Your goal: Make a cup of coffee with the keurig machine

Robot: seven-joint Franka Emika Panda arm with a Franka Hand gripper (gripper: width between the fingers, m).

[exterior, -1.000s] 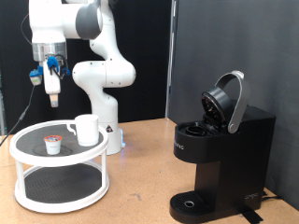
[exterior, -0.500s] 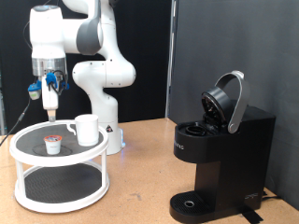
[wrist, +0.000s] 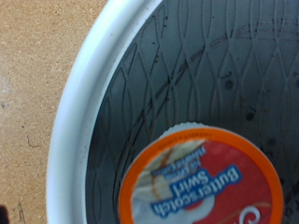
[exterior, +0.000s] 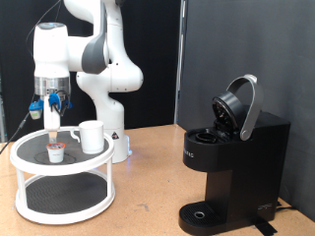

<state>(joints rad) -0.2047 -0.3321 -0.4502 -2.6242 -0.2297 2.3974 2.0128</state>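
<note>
Directly above pod (exterior: 56, 150) on stand (exterior: 30, 160), end effector (exterior: 51, 135) (grip state unclear), keurig machine (exterior: 228, 172) lid open

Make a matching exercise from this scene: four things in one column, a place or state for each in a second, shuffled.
1. tool
2. cup
3. keurig machine
4. pod

A. lid raised
B. on the stand's top tier, handle towards the exterior view's left
C. directly above the pod
D. orange-rimmed label at the bottom of the wrist view

Pairs: 1-C, 2-B, 3-A, 4-D
</note>
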